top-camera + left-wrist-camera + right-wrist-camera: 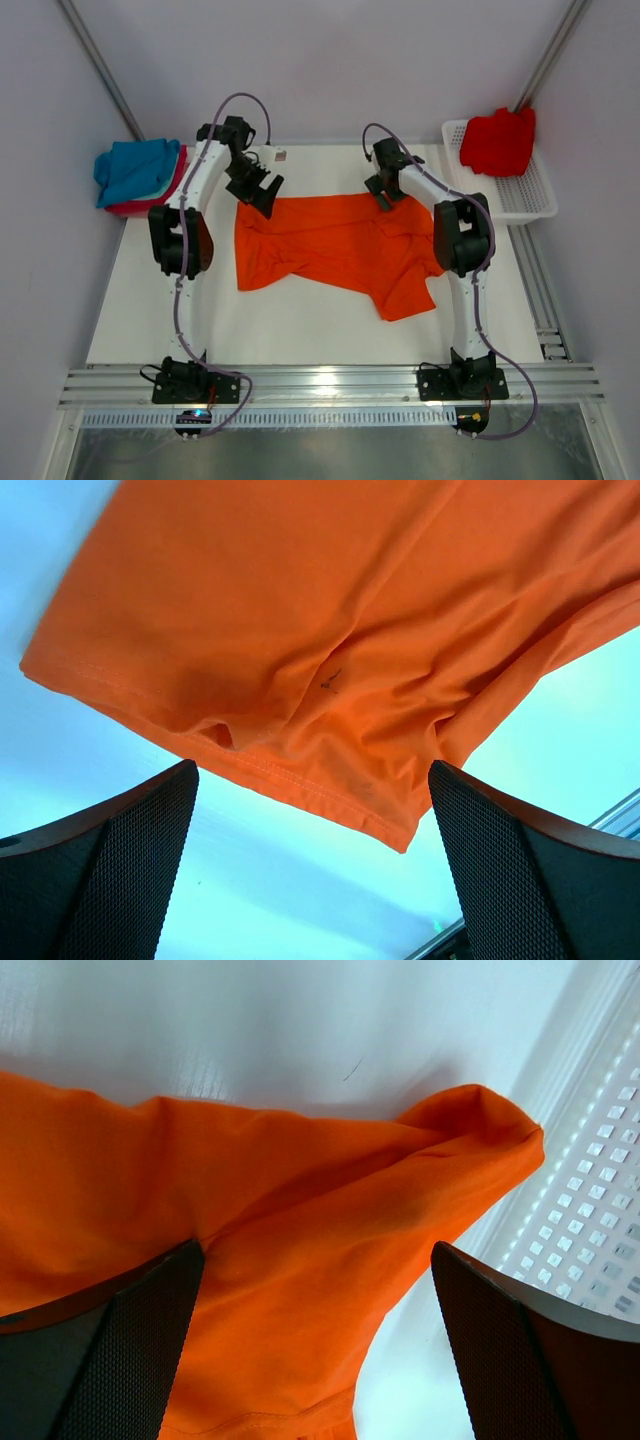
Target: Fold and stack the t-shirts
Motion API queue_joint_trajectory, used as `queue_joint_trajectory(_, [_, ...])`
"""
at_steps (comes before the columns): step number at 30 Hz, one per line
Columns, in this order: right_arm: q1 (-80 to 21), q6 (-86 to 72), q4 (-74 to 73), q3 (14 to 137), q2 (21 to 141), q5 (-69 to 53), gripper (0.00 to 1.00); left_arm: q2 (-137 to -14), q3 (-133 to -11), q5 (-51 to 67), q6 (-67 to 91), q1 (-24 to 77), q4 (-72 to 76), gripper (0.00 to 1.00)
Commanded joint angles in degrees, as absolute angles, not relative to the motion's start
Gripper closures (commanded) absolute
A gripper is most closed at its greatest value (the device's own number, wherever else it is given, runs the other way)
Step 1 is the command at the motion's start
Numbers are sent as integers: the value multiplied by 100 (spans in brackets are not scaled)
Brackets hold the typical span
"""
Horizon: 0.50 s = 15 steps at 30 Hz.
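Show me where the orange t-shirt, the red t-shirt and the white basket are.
orange t-shirt (330,245): top external view, middle of its spread body.
red t-shirt (497,142): top external view, centre of the bundle.
white basket (530,195): top external view, bare mesh floor near its front.

We see an orange shirt (335,245) lying rumpled across the far half of the white table (300,330), with one part trailing toward the near right. The left end effector (264,193) sits over the shirt's far left corner. The right end effector (385,198) sits over its far edge, further to the right. Whether either one touches the cloth we cannot tell from up here. At the table's far left corner a folded blue-teal shirt (135,168) rests on top of a pink shirt (150,207). At the far right stands a white mesh basket (530,200), with a red shirt (497,140) heaped in its far end.
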<state>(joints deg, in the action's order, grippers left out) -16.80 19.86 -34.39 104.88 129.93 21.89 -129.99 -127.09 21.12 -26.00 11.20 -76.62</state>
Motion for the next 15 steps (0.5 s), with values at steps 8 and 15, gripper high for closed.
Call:
queue_joint_trajectory(8, [-1688, 2100, -3586, 10433, 12375, 2311, 1, -13464, -13349, 3471, -1293, 958, -7814, 1])
queue_joint_trajectory(15, [-1696, 2083, -3560, 10266, 12410, 2329, 1, -14062, -13482, 3814, -1547, 1081, -7796, 1])
